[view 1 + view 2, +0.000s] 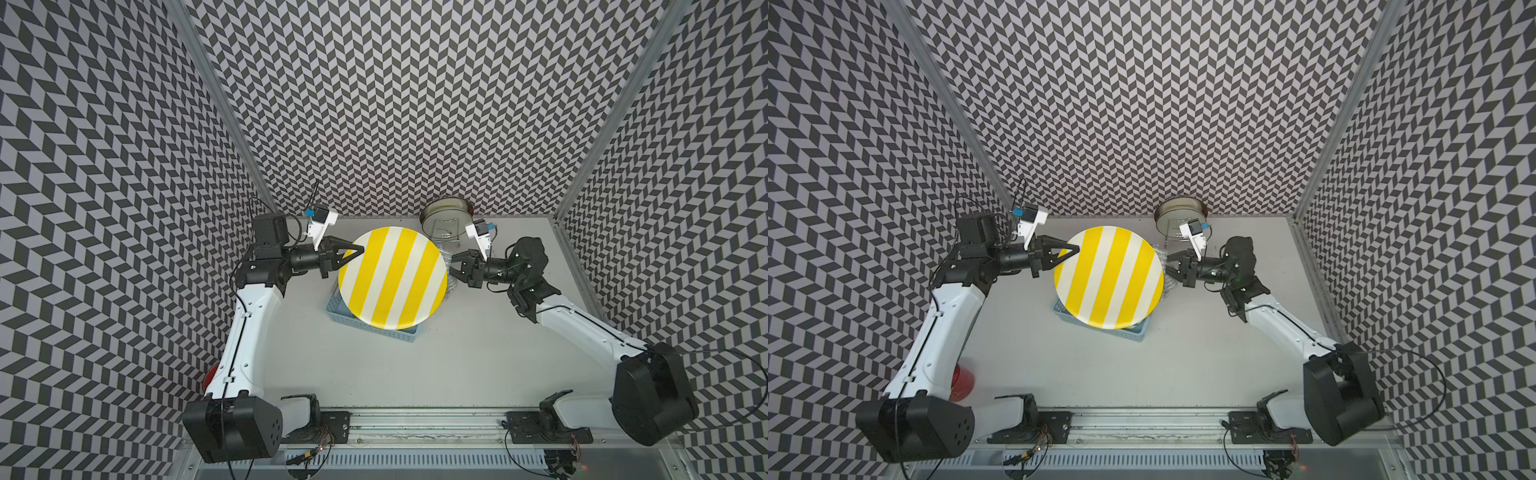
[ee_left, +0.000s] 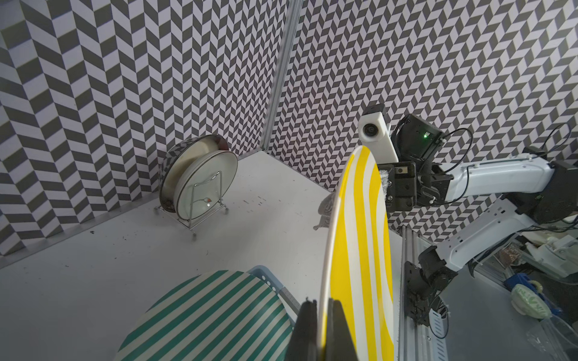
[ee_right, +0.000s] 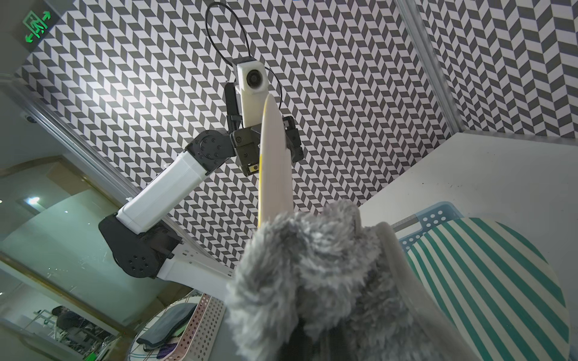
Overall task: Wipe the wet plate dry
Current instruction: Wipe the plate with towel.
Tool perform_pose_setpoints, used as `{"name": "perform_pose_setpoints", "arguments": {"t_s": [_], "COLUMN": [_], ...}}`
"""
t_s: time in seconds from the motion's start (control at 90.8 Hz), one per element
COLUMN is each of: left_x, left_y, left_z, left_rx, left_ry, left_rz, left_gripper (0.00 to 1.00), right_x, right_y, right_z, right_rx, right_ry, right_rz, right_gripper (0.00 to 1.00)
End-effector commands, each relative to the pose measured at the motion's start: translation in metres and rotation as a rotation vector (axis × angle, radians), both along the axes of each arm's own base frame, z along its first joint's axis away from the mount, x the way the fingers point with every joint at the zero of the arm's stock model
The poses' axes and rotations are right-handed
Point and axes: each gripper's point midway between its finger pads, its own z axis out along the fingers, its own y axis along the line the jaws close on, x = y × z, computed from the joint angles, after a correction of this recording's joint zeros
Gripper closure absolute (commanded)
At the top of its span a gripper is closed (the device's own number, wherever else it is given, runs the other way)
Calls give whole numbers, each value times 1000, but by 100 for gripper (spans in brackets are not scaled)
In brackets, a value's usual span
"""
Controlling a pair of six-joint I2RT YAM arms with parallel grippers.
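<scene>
Centre frame, the left gripper [image 1: 358, 251] pinches the yellow striped plate [image 1: 392, 277] by its left rim, above the basket [image 1: 336, 308]. The right gripper [image 1: 454, 266] clamps a grey cloth [image 3: 312, 265] at the plate's right edge. Wiping looks in hand; next, drag the cloth across its 2 faces.

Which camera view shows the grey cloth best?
The right wrist view: the grey cloth fills its foreground, against the yellow striped plate. Both top views show only a sliver past the plate's edge; the left wrist view shows small bits.
</scene>
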Motion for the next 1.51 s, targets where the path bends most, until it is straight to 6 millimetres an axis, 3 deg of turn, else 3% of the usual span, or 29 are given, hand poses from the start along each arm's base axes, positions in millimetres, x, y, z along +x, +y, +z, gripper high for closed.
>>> {"name": "perform_pose_setpoints", "arguments": {"t_s": [0.0, 0.496, 0.87, 1.102, 1.267, 1.498], "left_x": [19, 46, 64, 70, 75, 77], "left_y": [12, 21, 30, 33, 37, 32], "left_z": [15, 15, 4, 2, 0, -2], "left_rx": [-32, -152, -252, -292, -329, -364], "left_ry": [-27, 84, 211, 275, 323, 359], "left_rz": [110, 241, 351, 400, 435, 422], "left_gripper": [100, 100, 100, 100, 100, 100], "right_x": [-30, -34, -31, -28, -26, -19], "right_y": [-1, 4, 25, 34, 26, 39], "right_z": [32, 23, 21, 27, 37, 31], "right_rx": [66, 95, 114, 135, 185, 137], "right_ry": [-131, -96, -79, -115, -145, -201], "right_rz": [87, 86, 13, -139, -290, -379], "right_gripper": [100, 100, 100, 100, 100, 100]}}
